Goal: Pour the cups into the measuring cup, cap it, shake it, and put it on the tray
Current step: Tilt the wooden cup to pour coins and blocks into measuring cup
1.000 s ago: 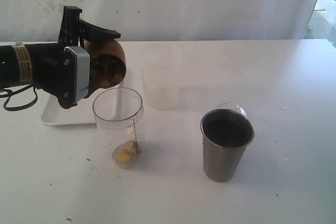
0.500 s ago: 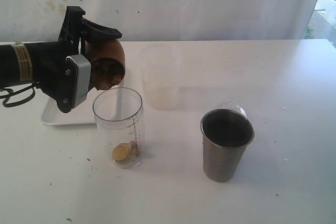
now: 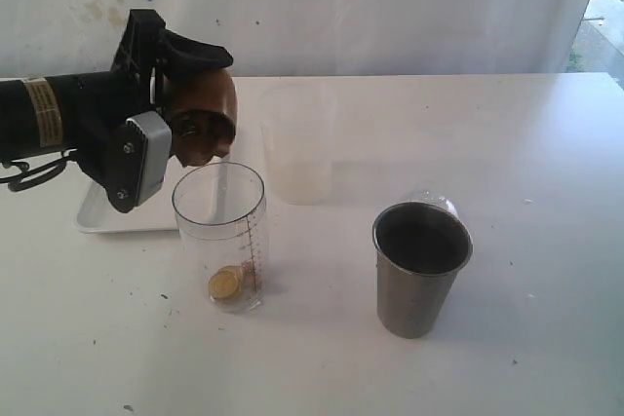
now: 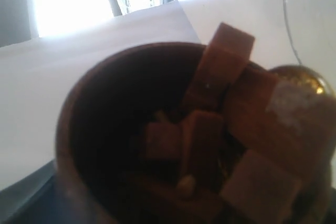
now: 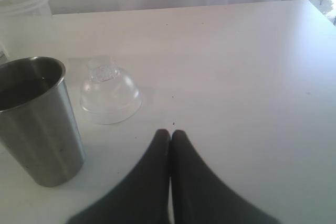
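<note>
My left gripper (image 3: 185, 109) is shut on the small brown cup (image 3: 205, 124) and holds it tipped on its side, mouth down over the clear measuring cup (image 3: 221, 231). Brown blocks (image 4: 220, 82) are crowded at the brown cup's (image 4: 105, 108) mouth in the left wrist view, hiding the jaws. A round golden piece (image 3: 225, 284) lies at the measuring cup's bottom. The steel tumbler (image 3: 419, 275) stands upright to the right, and also shows beside my shut, empty right gripper (image 5: 170, 132), apart from it. The white tray (image 3: 107, 213) lies behind my left arm, partly hidden.
A frosted whitish cup (image 3: 297, 143) stands behind the measuring cup. A clear dome lid (image 5: 110, 95) rests on the table just past the steel tumbler (image 5: 39, 119). A pale wall closes off the far edge of the white table.
My left gripper has rolled and lifted a little, tipping the brown cup further over the measuring cup. The golden piece, blurred a second ago, has settled at the bottom.
</note>
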Controlling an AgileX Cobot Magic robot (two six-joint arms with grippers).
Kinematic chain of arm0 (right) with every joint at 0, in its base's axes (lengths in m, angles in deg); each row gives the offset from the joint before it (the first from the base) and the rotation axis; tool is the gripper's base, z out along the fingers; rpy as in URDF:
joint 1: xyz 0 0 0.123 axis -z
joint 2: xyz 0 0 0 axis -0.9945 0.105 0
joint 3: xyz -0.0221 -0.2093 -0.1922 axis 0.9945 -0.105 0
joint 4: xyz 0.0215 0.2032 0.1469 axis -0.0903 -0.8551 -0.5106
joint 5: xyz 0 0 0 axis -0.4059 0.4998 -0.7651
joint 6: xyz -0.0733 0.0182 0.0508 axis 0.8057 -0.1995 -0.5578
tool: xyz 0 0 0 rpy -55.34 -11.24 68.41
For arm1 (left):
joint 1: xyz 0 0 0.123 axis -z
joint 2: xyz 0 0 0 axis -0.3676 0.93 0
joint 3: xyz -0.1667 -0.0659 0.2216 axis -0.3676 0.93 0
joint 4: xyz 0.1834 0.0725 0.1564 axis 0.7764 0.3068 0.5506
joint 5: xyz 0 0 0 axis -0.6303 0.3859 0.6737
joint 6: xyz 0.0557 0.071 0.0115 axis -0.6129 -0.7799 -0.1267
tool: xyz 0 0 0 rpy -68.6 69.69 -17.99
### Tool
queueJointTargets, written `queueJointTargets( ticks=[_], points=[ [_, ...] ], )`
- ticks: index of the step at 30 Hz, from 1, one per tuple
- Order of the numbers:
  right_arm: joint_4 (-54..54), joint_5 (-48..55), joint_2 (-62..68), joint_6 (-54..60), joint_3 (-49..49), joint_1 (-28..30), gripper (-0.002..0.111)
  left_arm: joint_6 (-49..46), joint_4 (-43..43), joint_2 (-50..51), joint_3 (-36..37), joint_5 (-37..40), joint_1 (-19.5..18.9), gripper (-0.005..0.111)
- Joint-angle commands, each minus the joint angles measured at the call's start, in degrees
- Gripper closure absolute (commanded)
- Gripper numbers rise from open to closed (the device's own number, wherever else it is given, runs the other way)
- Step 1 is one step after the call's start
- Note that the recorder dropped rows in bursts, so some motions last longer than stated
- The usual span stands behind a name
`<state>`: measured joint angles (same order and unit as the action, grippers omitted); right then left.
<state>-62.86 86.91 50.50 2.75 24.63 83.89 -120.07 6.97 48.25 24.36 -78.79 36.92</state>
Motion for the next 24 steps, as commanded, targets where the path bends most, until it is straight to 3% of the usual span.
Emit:
queueJointTargets(
  ticks=[1,24],
  points=[
    [0.0,-0.12,-0.3,0.2,-0.14,0.08,0.108,-2.19,-1.6,-0.71,-0.43,-0.2,0.18,0.107],
    [0.0,-0.12,-0.3,0.2,-0.14,0.08,0.108,-6.36,-1.6,-0.71,-0.43,0.01,0.18,0.107]
  ],
)
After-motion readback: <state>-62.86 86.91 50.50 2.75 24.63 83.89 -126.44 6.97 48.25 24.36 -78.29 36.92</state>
